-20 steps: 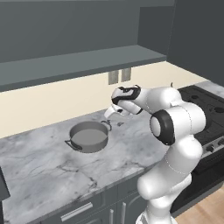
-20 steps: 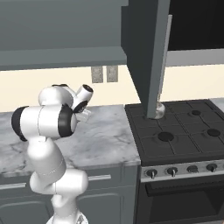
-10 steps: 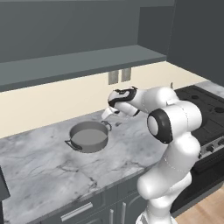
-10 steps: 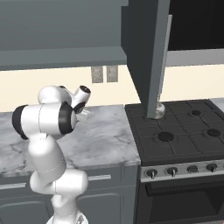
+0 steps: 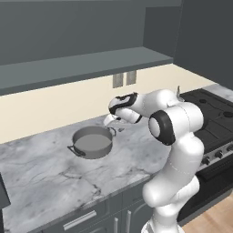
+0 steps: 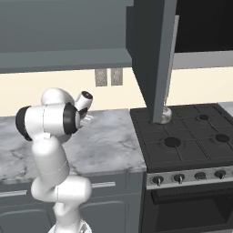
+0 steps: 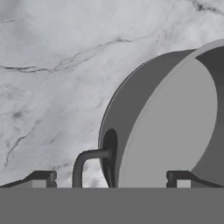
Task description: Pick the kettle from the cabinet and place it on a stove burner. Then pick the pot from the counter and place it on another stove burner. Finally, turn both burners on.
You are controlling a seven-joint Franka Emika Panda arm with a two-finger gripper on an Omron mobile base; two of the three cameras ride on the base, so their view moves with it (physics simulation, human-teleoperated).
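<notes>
The gripper (image 7: 111, 178) hangs over the pot (image 5: 93, 142) with its jaws spread wide, holding nothing. The pot sits on the counter (image 5: 45, 173), nearer its back edge.

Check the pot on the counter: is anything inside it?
Nothing shows inside the pot: its bare grey floor is plain in the hand view. The open gripper hangs above its handle; that view cuts off part of the pot.

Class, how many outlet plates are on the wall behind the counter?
2. The left outlet plate and the right outlet plate sit side by side on the cream wall, below the shelf; none seems hidden.
</notes>
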